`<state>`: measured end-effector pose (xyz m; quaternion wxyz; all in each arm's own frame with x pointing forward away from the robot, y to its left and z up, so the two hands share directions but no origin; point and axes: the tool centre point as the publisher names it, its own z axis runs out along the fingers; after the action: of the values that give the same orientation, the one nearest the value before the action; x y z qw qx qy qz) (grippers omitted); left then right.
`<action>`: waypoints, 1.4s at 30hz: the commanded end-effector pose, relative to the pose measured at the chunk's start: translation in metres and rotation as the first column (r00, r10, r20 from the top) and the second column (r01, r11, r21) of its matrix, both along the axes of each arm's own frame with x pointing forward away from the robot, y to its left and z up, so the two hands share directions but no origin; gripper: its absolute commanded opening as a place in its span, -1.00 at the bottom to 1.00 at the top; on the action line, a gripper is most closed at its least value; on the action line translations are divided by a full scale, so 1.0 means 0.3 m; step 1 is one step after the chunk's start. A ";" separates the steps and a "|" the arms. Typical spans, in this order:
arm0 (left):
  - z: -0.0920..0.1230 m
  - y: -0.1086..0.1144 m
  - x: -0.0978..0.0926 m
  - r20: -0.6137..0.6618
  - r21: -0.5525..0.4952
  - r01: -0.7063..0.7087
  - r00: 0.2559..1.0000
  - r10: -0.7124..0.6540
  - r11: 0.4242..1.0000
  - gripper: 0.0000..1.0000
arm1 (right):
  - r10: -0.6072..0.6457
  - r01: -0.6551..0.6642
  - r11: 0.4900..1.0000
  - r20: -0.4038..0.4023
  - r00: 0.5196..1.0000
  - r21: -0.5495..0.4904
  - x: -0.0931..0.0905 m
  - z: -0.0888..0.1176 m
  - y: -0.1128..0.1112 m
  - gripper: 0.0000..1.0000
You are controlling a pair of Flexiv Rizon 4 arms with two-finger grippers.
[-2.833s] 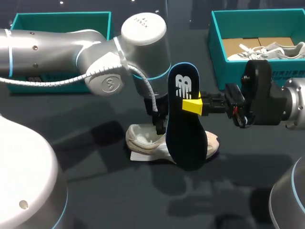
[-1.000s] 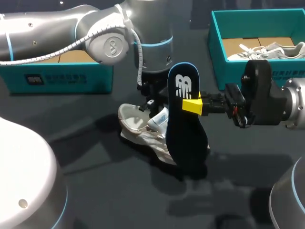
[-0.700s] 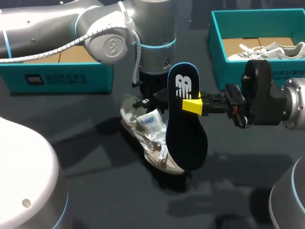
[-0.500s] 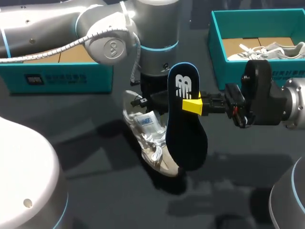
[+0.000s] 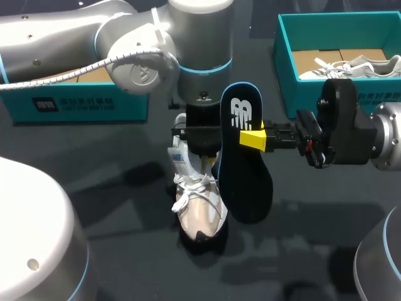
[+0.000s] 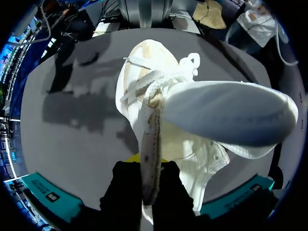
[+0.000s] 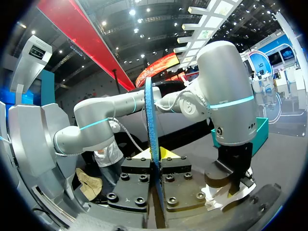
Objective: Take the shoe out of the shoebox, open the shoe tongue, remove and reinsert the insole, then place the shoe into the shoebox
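A white lace-up shoe (image 5: 199, 210) hangs toe-down and toward the table's front, under my left gripper (image 5: 203, 150), which is shut on the side edge of its collar. In the left wrist view the collar edge runs between the black fingers of my left gripper (image 6: 149, 166), and the shoe (image 6: 159, 96) stretches ahead over the table. Whether the toe touches the table I cannot tell. My right gripper (image 5: 252, 139) is shut on a dark blue insole (image 5: 244, 179), held upright just right of the shoe. The right wrist view shows the insole (image 7: 150, 125) edge-on in my right gripper (image 7: 156, 156).
A teal shoebox (image 5: 75, 103) stands at the back left behind my left arm. A second teal shoebox (image 5: 285, 59) at the back right holds another white shoe (image 5: 357, 66). The dark table (image 5: 144, 263) stretches in front of the shoe.
My left arm has turned the shoe, swinging its toe from the right round to the front and tipping it downward. The right arm and the insole have stayed put.
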<state>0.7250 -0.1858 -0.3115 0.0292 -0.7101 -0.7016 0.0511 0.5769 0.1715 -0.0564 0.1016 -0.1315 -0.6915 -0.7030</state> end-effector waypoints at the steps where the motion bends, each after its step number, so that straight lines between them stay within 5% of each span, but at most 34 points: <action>1: -0.031 -0.001 -0.004 -0.007 -0.017 0.027 1.000 -0.027 0.999 -1.00 | -0.002 0.002 1.000 0.000 1.000 0.000 0.000 -0.002 0.006 -1.00; 22: -0.145 -0.043 -0.083 -0.013 0.001 0.042 0.999 -0.042 0.999 -1.00 | -0.002 0.002 1.000 0.000 1.000 0.000 0.000 -0.002 0.006 -1.00; 42: -0.237 -0.118 -0.084 0.012 0.028 0.046 0.999 -0.046 0.999 -1.00 | -0.002 0.002 1.000 0.000 1.000 0.000 0.000 -0.002 0.006 -1.00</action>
<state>0.6994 -0.2128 -0.3753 0.0326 -0.7259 -0.6859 0.0396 0.5769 0.1715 -0.0564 0.1016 -0.1315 -0.6915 -0.7030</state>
